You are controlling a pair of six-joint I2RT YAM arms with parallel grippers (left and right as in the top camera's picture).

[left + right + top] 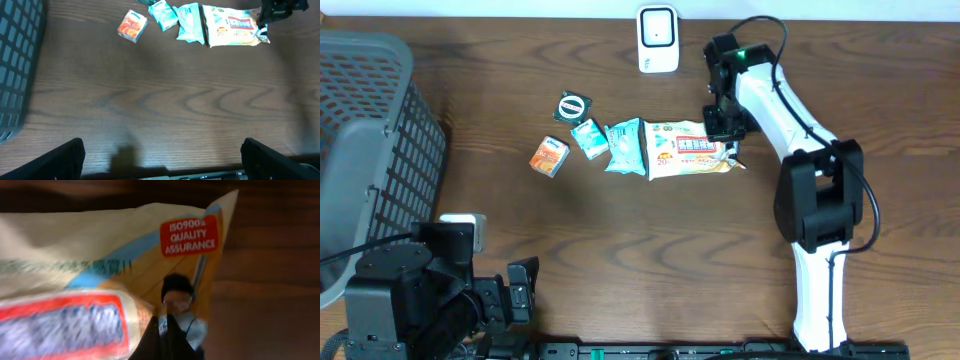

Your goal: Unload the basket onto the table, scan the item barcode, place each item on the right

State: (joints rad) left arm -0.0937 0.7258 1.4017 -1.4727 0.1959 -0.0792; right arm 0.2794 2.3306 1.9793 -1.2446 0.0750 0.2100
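On the dark wood table (620, 230), the large packet (685, 150) lies with the white scanner (658, 38) at its 12 o'clock. The right gripper (730, 145), fingers pressed together, rests on the packet's 3 o'clock end. The left gripper (162, 152), fingers spread wide, hangs at 7 o'clock, well apart.

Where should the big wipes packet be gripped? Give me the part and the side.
Pinch the wipes packet at its thin right-end seam, coming from the right. It lies flat, too broad across the middle, and a teal packet crowds its left edge.
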